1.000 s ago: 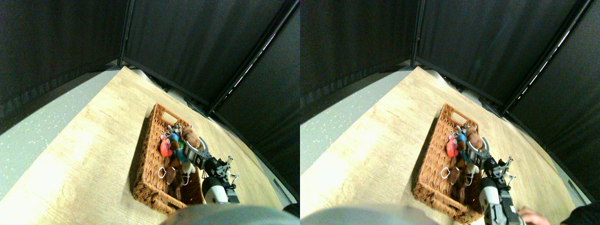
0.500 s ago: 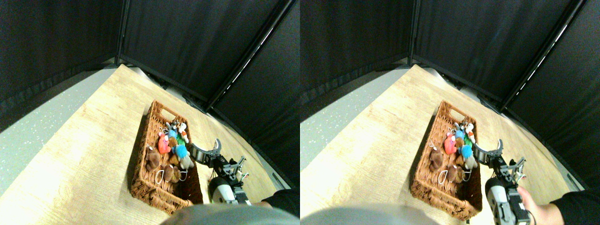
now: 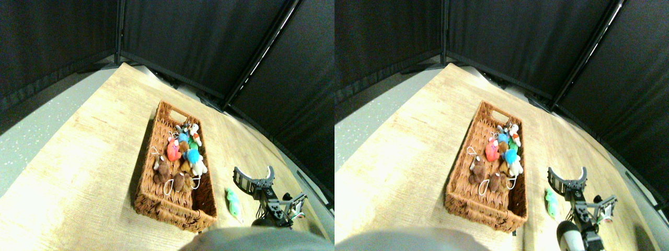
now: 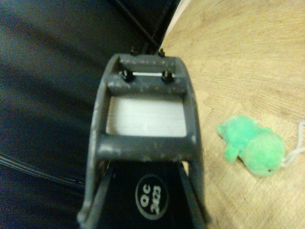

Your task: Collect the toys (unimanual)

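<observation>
— Starting nearest us: our right gripper (image 3: pixel 254 177) hangs with its jaws spread wide and nothing between them, over bare wood by the near right edge of the tabletop (image 3: pixel 78 172). The green toy (image 3: pixel 233 202) lies flat on the wood just beside it, between the gripper and the basket (image 3: pixel 149 157).

— So that one is left to collect. What could spoil the pick, do we think?

— We judge the toy soft and low, so jaws coming down off-centre could nudge it along the wood instead of closing on it. In the wrist view the green toy (image 4: pixel 251 148) sits off to one side of the jaw frame, not ahead of it, so we need to line up first. Its white cord (image 4: pixel 295 143) trails away from the body and could snag a jaw.

— And the edges?

— The tabletop's right edge runs close behind the arm; a shove that way could send the toy off the wood. Toward the basket's near long wall there is only a narrow strip, so a sweep that way may knock the wicker.

— Farther on?

— Inside the basket the other toys (image 3: pixel 180 154) lie bunched along the middle and toward the far end, pink-red, blue, brown and white among them. We see open wicker floor at the near end for a drop. Beyond the basket, the far corner of the tabletop meets the dark curtain (image 3: pixel 198 42), with plenty of bare wood between.
</observation>
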